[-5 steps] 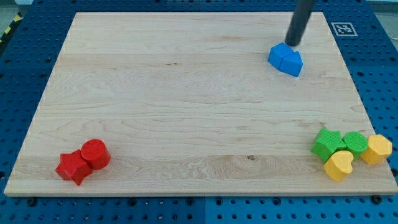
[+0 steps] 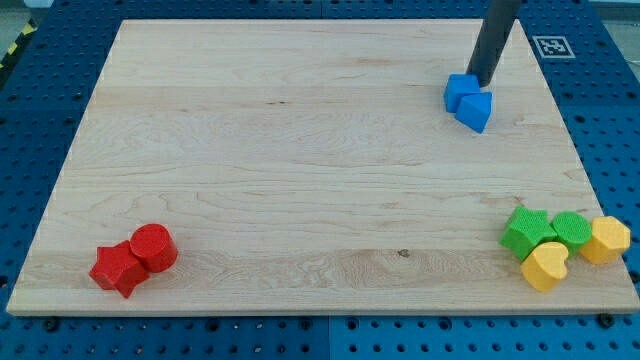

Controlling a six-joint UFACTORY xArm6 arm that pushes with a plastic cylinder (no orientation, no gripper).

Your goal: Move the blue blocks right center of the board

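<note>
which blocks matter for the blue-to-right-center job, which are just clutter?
Job:
- two blue blocks, touching, upper right of the board
- my tip, at their top edge

Lying about:
- red pair, bottom left
- green pair and yellow pair, bottom right

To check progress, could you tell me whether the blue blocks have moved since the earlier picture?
Yes: the blue blocks shifted slightly toward the view's right, nearer the board's right edge, my tip touching them.
</note>
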